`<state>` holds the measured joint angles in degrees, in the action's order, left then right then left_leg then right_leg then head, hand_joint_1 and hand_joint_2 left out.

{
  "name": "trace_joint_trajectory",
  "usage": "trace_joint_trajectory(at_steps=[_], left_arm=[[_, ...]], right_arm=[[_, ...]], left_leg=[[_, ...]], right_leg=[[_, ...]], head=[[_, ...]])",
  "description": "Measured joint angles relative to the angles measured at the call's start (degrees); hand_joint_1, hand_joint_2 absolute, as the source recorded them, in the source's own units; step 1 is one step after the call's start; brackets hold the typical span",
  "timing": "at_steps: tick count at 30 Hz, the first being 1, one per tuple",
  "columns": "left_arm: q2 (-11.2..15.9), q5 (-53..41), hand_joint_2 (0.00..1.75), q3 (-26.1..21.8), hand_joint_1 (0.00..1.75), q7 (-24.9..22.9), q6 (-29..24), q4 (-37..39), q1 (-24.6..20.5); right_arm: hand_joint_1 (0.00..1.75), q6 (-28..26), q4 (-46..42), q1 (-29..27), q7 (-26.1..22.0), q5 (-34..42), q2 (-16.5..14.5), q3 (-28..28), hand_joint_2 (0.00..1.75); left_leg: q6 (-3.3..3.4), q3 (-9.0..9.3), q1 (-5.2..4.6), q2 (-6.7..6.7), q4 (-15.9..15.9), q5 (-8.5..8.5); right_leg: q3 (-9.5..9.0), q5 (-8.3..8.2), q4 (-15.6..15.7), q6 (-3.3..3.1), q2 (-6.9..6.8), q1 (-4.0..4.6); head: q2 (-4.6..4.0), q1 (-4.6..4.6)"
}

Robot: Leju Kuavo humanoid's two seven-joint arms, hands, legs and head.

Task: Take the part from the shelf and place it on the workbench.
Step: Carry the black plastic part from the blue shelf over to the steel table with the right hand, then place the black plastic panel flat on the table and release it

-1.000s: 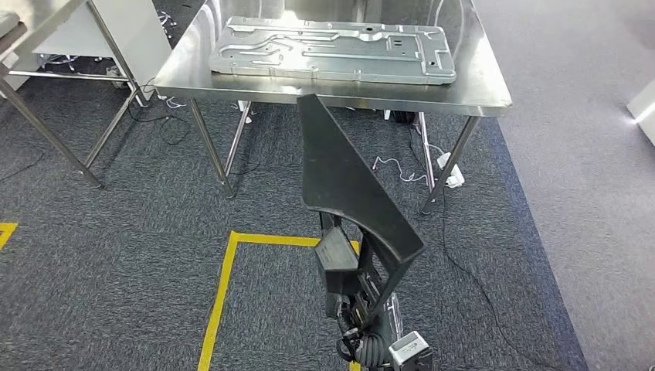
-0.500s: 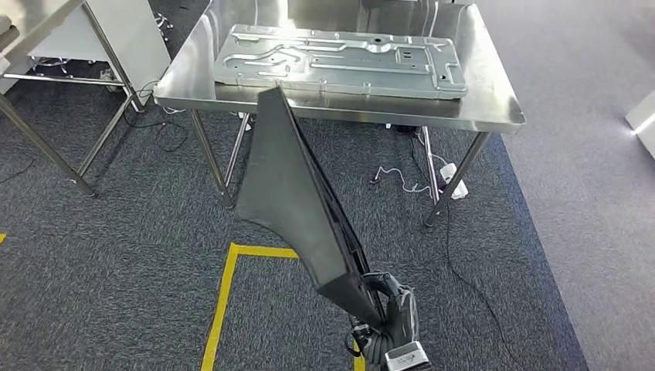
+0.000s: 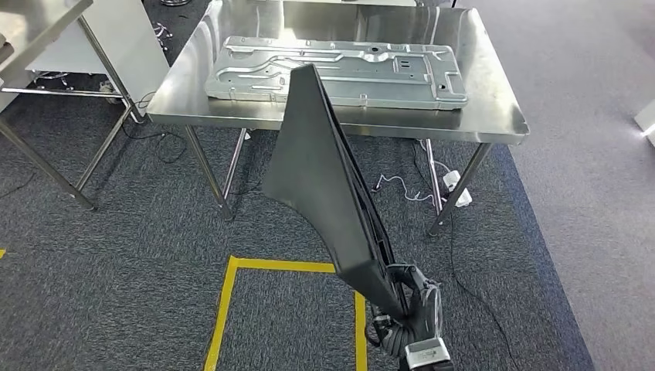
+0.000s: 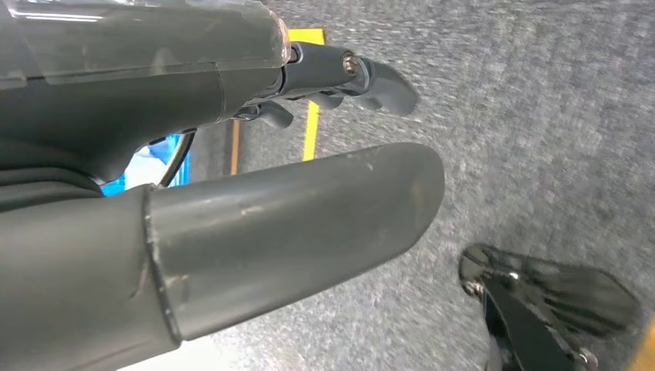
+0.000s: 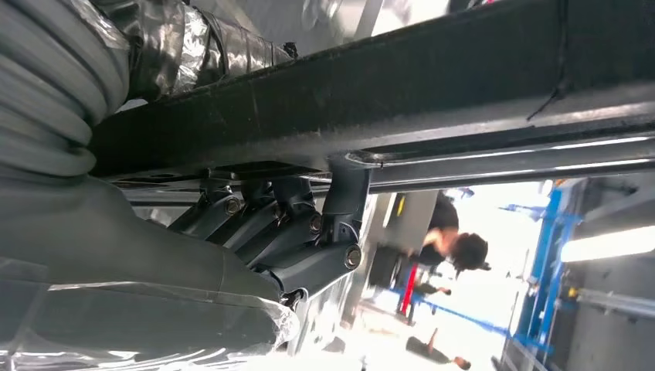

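A long black panel part (image 3: 324, 182) stands tilted in front of me, its narrow tip reaching up over the front edge of the steel workbench (image 3: 498, 116). My right hand (image 3: 413, 309) grips the panel's lower end near the bottom of the head view. In the right wrist view its dark fingers (image 5: 297, 224) curl around a rib of the black part (image 5: 432, 85). My left hand (image 4: 232, 201) hangs above the grey carpet, thumb out, fingers (image 4: 371, 73) apart, holding nothing.
A large stamped metal plate (image 3: 340, 69) lies across the workbench top. A second steel table (image 3: 46, 35) stands at the left. Cables and a white power strip (image 3: 461, 198) lie under the bench. Yellow floor tape (image 3: 232, 301) marks the carpet. A person (image 5: 456, 247) is far off.
The whole picture has shifted as I moved, and the workbench sits lower in view. The black part swung left, then back upright, and its tip now overlaps the bench edge.
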<state>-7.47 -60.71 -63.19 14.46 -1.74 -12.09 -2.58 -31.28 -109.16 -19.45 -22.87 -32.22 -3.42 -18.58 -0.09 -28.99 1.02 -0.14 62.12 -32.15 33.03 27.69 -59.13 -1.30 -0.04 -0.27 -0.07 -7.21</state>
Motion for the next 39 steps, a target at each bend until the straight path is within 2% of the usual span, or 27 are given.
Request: trace_joint_trajectory(at_steps=[1,3,4,5,6,8,9,10,12,14,15,16,19,20,21,23,24,26,27,29,31,32,34,35,36,37,39], left_arm=[[0.0,-0.2,0.0,0.0,0.0,0.0,0.1,0.0,-0.1],[0.0,-0.8,0.0,-0.1,0.0,-0.1,0.2,0.0,-0.2],[0.0,-1.1,0.0,-0.1,0.0,-0.1,0.3,0.0,-0.1],[0.1,-1.5,0.0,-0.1,0.0,-0.3,0.5,0.0,-0.1],[0.1,-1.9,0.0,-0.1,0.0,-0.4,0.7,0.0,0.0],[0.3,-2.7,0.0,-0.1,0.0,-0.6,1.1,0.0,0.0],[0.4,-3.0,0.0,-0.1,0.0,-0.7,1.3,0.0,0.0],[0.4,-3.2,0.0,-0.1,0.0,-0.7,1.4,0.0,-0.1],[0.5,-3.5,0.0,0.0,0.0,-0.7,1.6,0.0,-0.3],[0.5,-3.8,0.0,0.0,0.0,-0.8,1.7,0.0,-0.4],[0.5,-3.9,0.0,0.0,0.0,-0.8,1.7,0.0,-0.5],[0.5,-4.2,0.0,0.0,0.0,-0.8,1.7,0.0,-0.6],[0.6,-5.0,0.0,0.2,0.0,-0.8,1.7,0.0,-0.8],[0.6,-5.2,0.0,0.4,0.0,-0.9,1.8,0.0,-0.9],[0.7,-5.5,0.0,0.5,0.0,-1.0,1.8,0.0,-0.9],[0.7,-5.9,0.0,0.8,0.0,-1.1,1.9,0.0,-0.8],[0.7,-6.1,0.0,1.0,0.0,-1.2,2.0,0.0,-0.9],[0.7,-6.3,0.0,1.2,0.0,-1.3,2.0,0.0,-1.1],[0.7,-6.3,0.0,1.3,0.0,-1.3,2.1,0.0,-1.3],[0.7,-6.4,0.0,1.4,0.0,-1.3,2.1,0.0,-1.3],[0.8,-6.7,0.0,1.4,0.0,-1.3,2.2,0.0,-1.3],[0.9,-7.0,0.0,1.4,0.0,-1.3,2.3,0.0,-1.4],[0.9,-7.4,0.0,1.5,0.0,-1.3,2.6,0.0,-1.6],[0.9,-7.6,0.0,1.6,0.0,-1.3,2.7,0.0,-1.7],[0.9,-7.8,0.0,1.6,0.0,-1.3,2.7,0.0,-1.7],[1.0,-7.9,0.0,1.7,0.0,-1.3,2.7,0.0,-1.6],[1.0,-8.0,0.0,1.8,0.0,-1.3,2.7,0.0,-1.5]], right_arm=[[1.75,0.0,0.0,0.2,1.8,-2.4,0.1,1.0,1.75],[1.75,0.1,0.5,1.0,5.9,-9.4,0.4,3.9,1.75],[1.75,0.2,0.9,1.4,8.1,-13.3,0.6,5.6,1.75],[1.75,0.2,1.6,1.9,10.4,-17.8,0.9,7.3,1.75],[1.75,0.4,2.6,2.6,12.7,-22.2,1.4,8.9,1.75],[1.75,1.0,4.8,4.4,16.4,-28.9,2.5,11.9,1.75],[1.75,1.4,5.9,5.4,17.5,-30.7,3.0,13.1,1.75],[1.75,1.7,6.9,6.4,18.2,-31.5,3.5,14.1,1.75],[1.75,2.2,8.9,8.3,18.9,-32.1,4.4,15.6,1.75],[1.75,2.3,10.3,9.7,19.5,-32.7,5.3,16.6,1.75],[1.75,2.4,10.8,10.3,20.0,-33.2,5.7,17.0,1.75],[1.75,2.5,11.5,11.2,20.5,-33.9,6.1,17.2,1.75],[1.75,3.5,14.4,14.4,22.1,-35.7,7.7,17.8,1.75],[1.75,4.0,15.5,15.4,22.5,-36.0,8.3,17.9,1.75],[1.75,4.4,16.5,16.3,22.7,-36.3,8.8,18.0,1.75],[1.75,5.2,18.3,18.2,22.9,-36.8,9.8,18.0,1.75],[1.75,5.6,19.4,19.4,23.0,-37.0,10.3,18.0,1.75],[1.75,6.0,21.4,21.7,23.4,-37.2,11.1,18.0,1.75],[1.75,6.1,22.2,22.5,23.6,-37.2,11.4,17.9,1.75],[1.75,6.1,23.1,23.4,23.8,-37.4,11.9,17.9,1.75],[1.75,6.4,24.0,24.7,24.0,-37.9,12.1,17.9,1.75],[1.75,6.7,24.7,25.8,24.2,-38.3,12.1,17.9,1.75],[1.75,7.6,26.9,28.4,24.7,-38.8,12.2,17.7,1.75],[1.75,8.0,28.2,29.7,24.9,-39.1,12.3,17.5,1.75],[1.75,8.3,29.4,30.8,25.0,-39.3,12.3,17.3,1.75],[1.75,8.5,30.3,31.8,25.0,-39.4,12.3,17.0,1.75],[1.75,8.6,31.6,33.2,25.2,-39.8,12.3,16.3,1.75]], left_leg=[[-0.04,-1.42,0.08,0.0,2.6,-1.35],[-0.14,-5.62,0.12,0.0,9.0,-4.28],[-0.19,-7.38,0.13,0.0,11.1,-5.01],[-0.16,-8.35,0.13,0.0,11.3,-4.59],[-0.09,-8.35,0.13,0.0,9.6,-2.85],[0.23,-6.72,0.08,0.02,3.0,2.36],[0.35,-6.24,-0.09,0.07,0.5,3.46],[0.6,-5.99,-0.25,0.09,-0.8,4.13],[1.38,-6.14,-0.47,0.09,-1.1,3.84],[2.26,-5.27,-0.25,-0.02,-1.5,4.45],[2.49,-4.75,-0.17,-0.04,-1.7,4.41],[2.7,-4.31,-0.08,-0.06,-2.0,4.37],[3.05,-3.8,-0.07,-0.05,-2.3,3.91],[3.05,-3.55,-0.07,-0.1,-2.3,3.65],[2.99,-3.2,-0.07,-0.15,-2.3,3.36],[2.71,-2.23,-0.06,-0.22,-2.3,2.66],[2.53,-1.79,-0.09,-0.2,-2.3,2.35],[1.99,-1.39,-0.16,-0.21,-2.5,1.98],[1.65,-1.23,-0.21,-0.22,-2.4,2.05],[0.99,-0.78,-0.28,-0.23,-2.1,1.99],[0.7,-1.58,-0.29,-0.21,0.4,1.13],[0.66,-3.09,-0.24,-0.19,3.1,0.16],[0.46,-7.55,-0.23,-0.19,9.7,-2.32],[0.3,-9.6,-0.23,-0.19,12.0,-3.04],[0.2,-10.87,-0.24,-0.19,12.7,-2.75],[0.19,-11.17,-0.25,-0.18,11.4,-1.23],[0.56,-9.49,-0.27,-0.16,4.6,4.07]], right_leg=[[-0.46,0.1,0.1,-0.2,-0.06,-0.02],[-0.95,0.66,0.0,-0.53,-0.06,0.15],[-1.24,0.98,0.0,-0.56,0.0,0.23],[-1.64,1.35,0.0,-0.54,0.1,0.29],[-2.19,1.75,0.0,-0.45,0.22,0.31],[-3.41,2.65,0.1,-0.06,0.35,0.28],[-3.87,3.01,0.0,0.22,0.4,0.3],[-4.1,3.32,0.0,0.56,0.41,0.33],[-4.4,3.5,-0.4,1.31,0.47,0.44],[-4.43,3.59,-1.5,1.98,0.41,0.41],[-3.94,3.91,-2.6,2.27,0.36,0.36],[-2.61,4.88,-5.0,2.61,0.31,0.22],[4.06,8.71,-14.6,3.37,0.24,-0.24],[5.62,8.64,-16.0,3.46,0.23,-0.38],[6.32,7.55,-15.7,3.54,0.21,-0.5],[5.1,2.4,-9.9,3.44,0.17,-0.6],[4.21,0.47,-6.6,3.26,0.13,-0.5],[3.04,-0.94,-2.0,2.52,0.02,-0.07],[2.91,-0.59,-1.2,2.08,-0.03,0.12],[1.96,-1.02,-0.3,1.24,0.0,0.03],[0.82,-0.89,0.0,0.63,0.05,-0.22],[0.42,-0.77,0.2,0.33,0.06,-0.24],[-0.03,-0.28,0.2,-0.09,0.1,-0.11],[-0.32,0.04,0.1,-0.2,0.11,-0.03],[-0.7,0.39,0.1,-0.22,0.15,0.02],[-1.22,0.79,0.1,-0.17,0.2,0.06],[-2.29,1.7,0.1,0.12,0.22,0.06]], head=[[0.0,0.0],[0.0,-0.01],[0.0,-0.01],[0.0,-0.01],[0.0,-0.01],[0.0,-0.02],[0.0,0.0],[0.0,0.02],[0.0,0.07],[0.0,0.06],[0.0,0.04],[0.0,0.05],[0.0,0.07],[0.0,0.07],[0.0,0.06],[0.0,0.05],[0.0,0.05],[0.0,0.02],[0.0,0.02],[0.0,0.03],[0.0,0.07],[0.0,0.07],[0.0,0.09],[0.0,0.08],[0.0,0.09],[0.0,0.08],[0.0,0.07]])
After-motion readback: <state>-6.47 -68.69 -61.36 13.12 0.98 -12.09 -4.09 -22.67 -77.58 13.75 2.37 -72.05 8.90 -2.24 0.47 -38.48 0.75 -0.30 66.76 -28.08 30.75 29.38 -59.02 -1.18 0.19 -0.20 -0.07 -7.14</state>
